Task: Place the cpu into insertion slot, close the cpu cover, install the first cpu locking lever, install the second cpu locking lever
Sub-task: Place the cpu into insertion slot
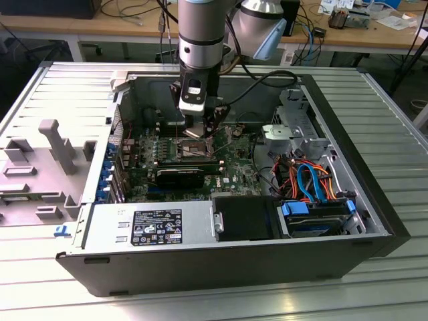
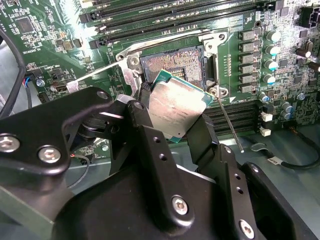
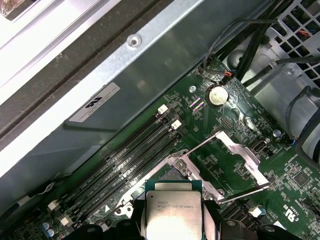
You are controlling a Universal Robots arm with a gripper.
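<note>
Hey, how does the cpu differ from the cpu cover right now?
The cpu is a solid plate with a dull grey top; the cpu cover is a thin frame around a square window. The cpu is clamped in the gripper, tilted above the insertion slot; the cpu cover stands open beside that slot, touched by nothing. Both are silvery, square and roughly socket-sized.

Arm (image 1: pixel 199 33): silver-grey cylindrical segments, black band, pale blue joint cap (image 1: pixel 271 39). Gripper (image 2: pixel 173 125): matte black angular metal links, small holes, silver round-head screws (image 2: pixel 50 155). Black cable (image 1: pixel 267 79) at wrist.
</note>
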